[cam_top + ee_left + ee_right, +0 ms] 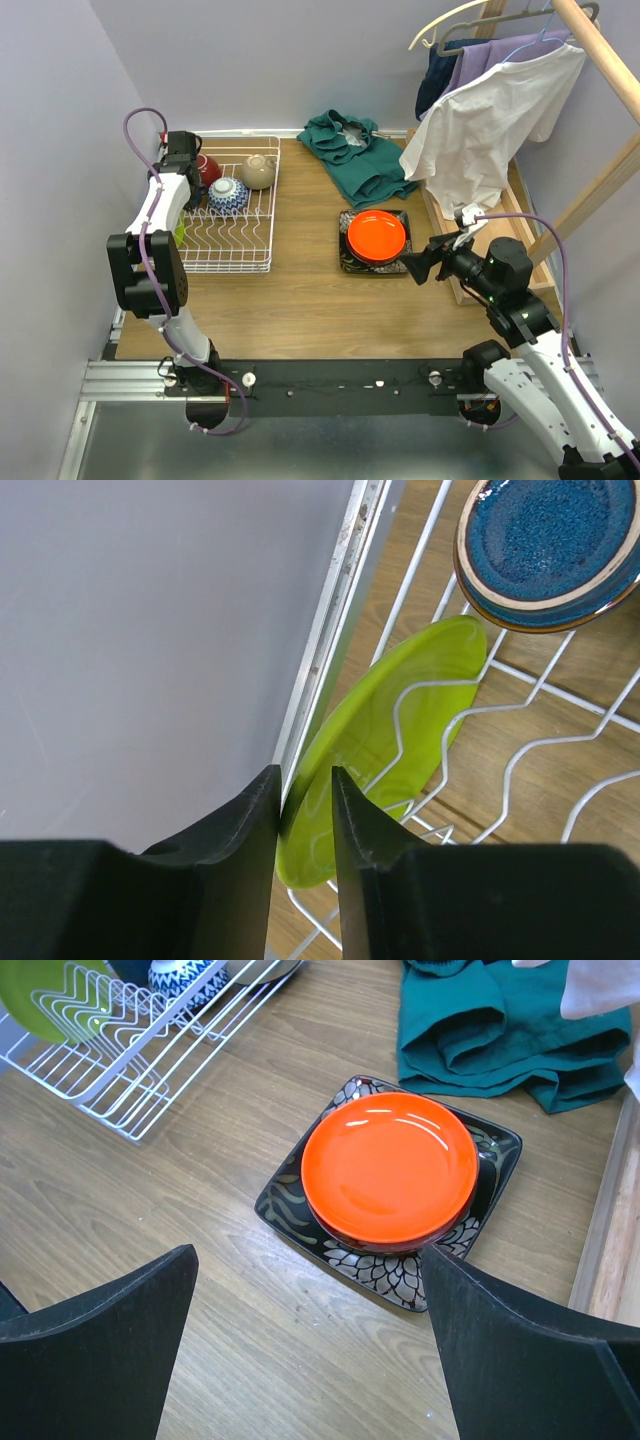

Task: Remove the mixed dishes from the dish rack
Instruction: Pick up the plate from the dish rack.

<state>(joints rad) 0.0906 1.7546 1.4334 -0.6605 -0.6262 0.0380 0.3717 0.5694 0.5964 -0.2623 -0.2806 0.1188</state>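
The white wire dish rack (pixel 240 235) stands at the table's left. My left gripper (pixel 184 215) reaches down at its left side. In the left wrist view its jaws (pixel 305 780) are closing around the rim of the lime-green plate (pixel 400 710), which stands on edge against the rack wires (pixel 520 770). A blue-white bowl (pixel 228 193), a beige bowl (pixel 258 171) and a red cup (pixel 207 168) sit in the rack's far end. An orange plate (pixel 390 1165) lies stacked on the black square floral plate (pixel 300 1195) on the table. My right gripper (pixel 310 1350) is open and empty above the bare table near that stack.
A dark-blue glazed dish with a tan rim (pixel 550 540) lies in the rack beside the lime plate. The wall (pixel 150 630) is close on the left. A teal cloth (pixel 355 155) lies at the back. A white shirt (pixel 490 120) hangs over the wooden frame (pixel 590 190) on the right.
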